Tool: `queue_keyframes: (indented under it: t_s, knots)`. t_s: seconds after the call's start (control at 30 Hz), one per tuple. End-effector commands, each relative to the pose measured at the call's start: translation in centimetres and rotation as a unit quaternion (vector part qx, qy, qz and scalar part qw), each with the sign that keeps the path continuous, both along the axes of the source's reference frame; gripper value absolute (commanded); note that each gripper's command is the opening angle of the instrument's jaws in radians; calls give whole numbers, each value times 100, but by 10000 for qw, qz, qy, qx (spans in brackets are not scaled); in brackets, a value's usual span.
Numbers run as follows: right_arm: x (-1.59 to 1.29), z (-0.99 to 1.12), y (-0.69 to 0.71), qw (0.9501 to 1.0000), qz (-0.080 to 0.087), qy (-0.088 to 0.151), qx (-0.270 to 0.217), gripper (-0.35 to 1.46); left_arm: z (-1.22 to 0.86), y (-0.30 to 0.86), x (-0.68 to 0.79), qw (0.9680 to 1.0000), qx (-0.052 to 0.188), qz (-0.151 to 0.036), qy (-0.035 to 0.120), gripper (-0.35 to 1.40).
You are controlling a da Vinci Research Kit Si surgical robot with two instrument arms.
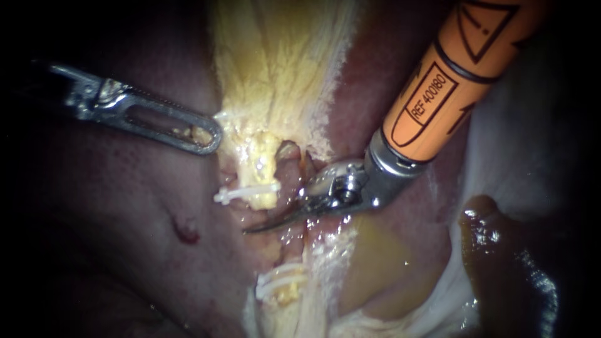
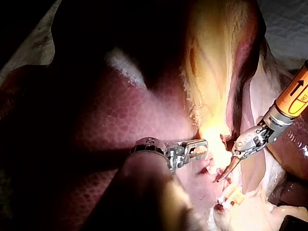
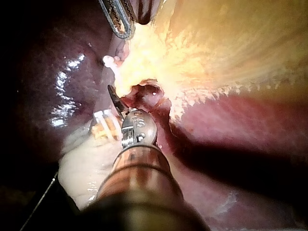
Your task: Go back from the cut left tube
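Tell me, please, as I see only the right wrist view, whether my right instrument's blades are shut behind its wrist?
Observer: Yes. In the endoscope view the right instrument shows curved blades lying together, holding nothing.
Operator: Is anything on the liver beyond the tip?
Observer: A small red mark sits on the liver, apart from the tip.
Operator: Where does my left instrument end?
Observer: The left instrument ends at the edge of the yellow tissue, just above the upper clip and apart from your blades.
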State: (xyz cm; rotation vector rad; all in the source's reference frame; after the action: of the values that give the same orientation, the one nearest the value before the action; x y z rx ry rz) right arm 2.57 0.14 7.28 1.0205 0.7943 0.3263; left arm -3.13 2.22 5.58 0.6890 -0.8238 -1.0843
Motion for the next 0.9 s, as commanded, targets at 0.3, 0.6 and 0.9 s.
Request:
queue_keyframes:
  t_s: [0.3, 0.6, 0.9]
  knots:
    - [3, 2, -11, 9998, 20, 129, 145, 37, 1, 0, 1, 10000, -1, 6, -3, -35]
    - [4, -3, -10, 9992, 389, 86, -16, 131, 2, 0, 2, 10000, -1, 9, -5, -35]
    - [-17, -26, -5, 9958, 652, 235, -592, 140, 2, 0, 5, 10000, 0, 15, -9, -35]
